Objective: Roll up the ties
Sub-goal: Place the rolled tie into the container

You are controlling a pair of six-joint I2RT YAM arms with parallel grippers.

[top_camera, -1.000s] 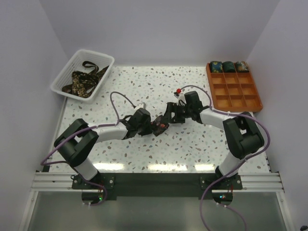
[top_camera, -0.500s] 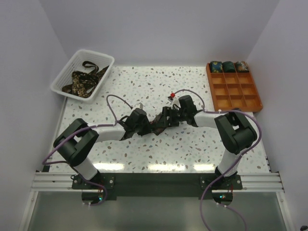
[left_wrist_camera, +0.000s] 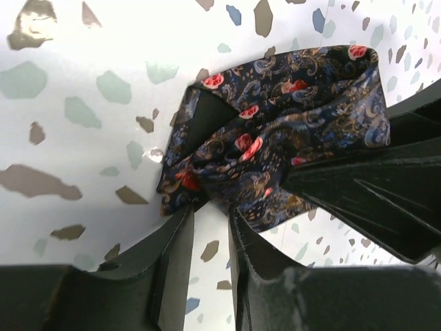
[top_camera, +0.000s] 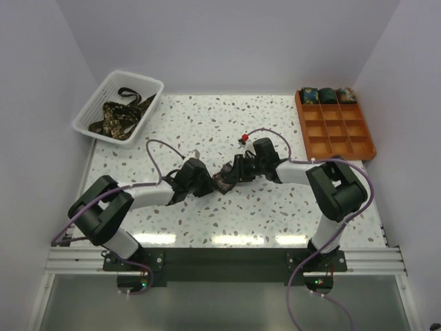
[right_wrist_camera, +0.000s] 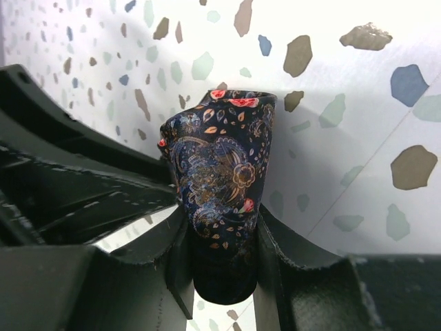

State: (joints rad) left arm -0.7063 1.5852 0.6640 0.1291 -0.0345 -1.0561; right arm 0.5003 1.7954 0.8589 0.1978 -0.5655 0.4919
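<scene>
A dark paisley tie (top_camera: 224, 181) with red flowers is wound into a compact roll at the table's middle, between both grippers. In the right wrist view the roll (right_wrist_camera: 220, 158) stands between the two fingers, and my right gripper (right_wrist_camera: 222, 227) is shut on its sides. In the left wrist view the tie (left_wrist_camera: 275, 138) lies bunched just past the fingertips. My left gripper (left_wrist_camera: 210, 214) has a narrow gap showing bare table, its tips touching the fabric's edge. From above, the left gripper (top_camera: 205, 183) and right gripper (top_camera: 236, 172) meet at the roll.
A white mesh basket (top_camera: 155, 84) at the back left holds loose ties (top_camera: 118, 117). An orange gridded tray (top_camera: 337, 134) at the back right has three rolled ties (top_camera: 327, 95) in its far row. Purple cables loop over both arms.
My right gripper has moved left and closed on the rolled tie. My left gripper has loosened slightly and its arm has shifted a little left.
</scene>
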